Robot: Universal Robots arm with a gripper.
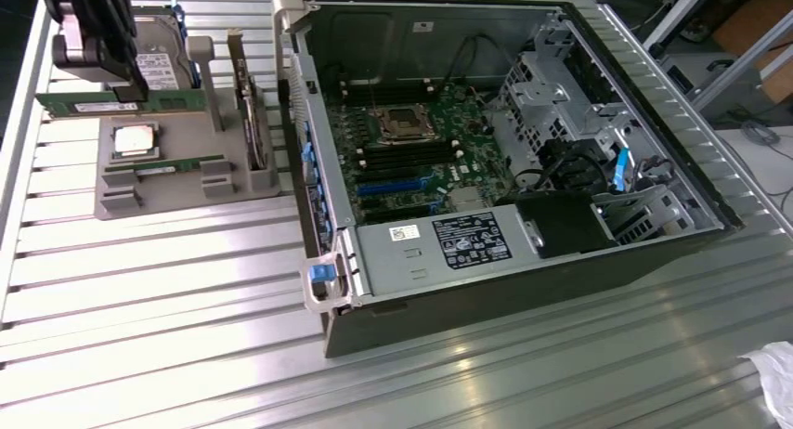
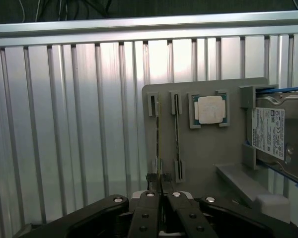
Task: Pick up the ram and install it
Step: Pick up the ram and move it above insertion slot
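Note:
The ram (image 1: 74, 104) is a long green stick held level at the exterior view's upper left. My gripper (image 1: 124, 84) is shut on its top edge. It hangs over the far side of the grey holder (image 1: 186, 192) and looks raised off it. In the wrist view the ram (image 2: 158, 139) shows edge-on as a thin line running away from my gripper (image 2: 161, 194), whose fingers (image 2: 150, 208) meet on it. The open computer case (image 1: 496, 290) lies at the exterior view's right, with the motherboard's dark memory slots (image 1: 409, 155) showing inside.
A second green stick (image 1: 162, 166) (image 2: 177, 139) stands in a holder slot. The holder also carries a silver processor chip (image 1: 133, 139) (image 2: 210, 109) and a hard drive (image 1: 155, 53) (image 2: 270, 131). Everything rests on a ribbed metal table (image 1: 162, 299). White cloth (image 1: 774, 378) lies at the near right corner.

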